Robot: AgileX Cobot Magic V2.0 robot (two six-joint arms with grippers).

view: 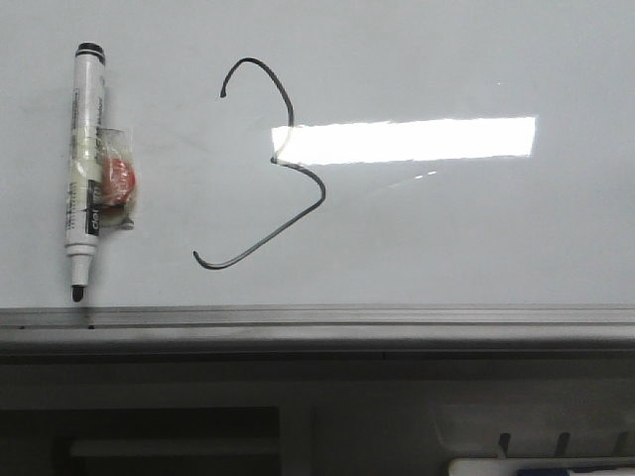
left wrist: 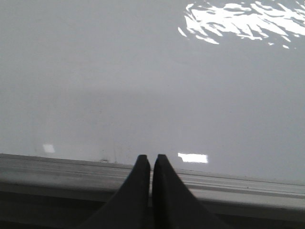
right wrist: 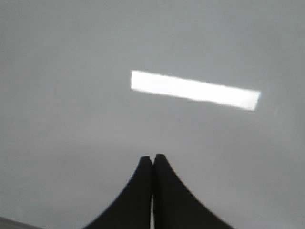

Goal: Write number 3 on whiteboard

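Already we see the 3 (view: pixel 266 169) drawn on the whiteboard (view: pixel 476 238), its long axis running up the board, slanted, left of the bright reflection (view: pixel 407 139). Our marker (view: pixel 84 169) lies uncapped well to its left, tip toward the rail (view: pixel 317 319). Our left claw (left wrist: pixel 152 164) is pressed together over the rail, holding nothing; our right claw (right wrist: pixel 152 164) is likewise together over bare board. Neither wrist view shows the marker or the 3. We judge the writing done; the left arm is likely nearer the marker.
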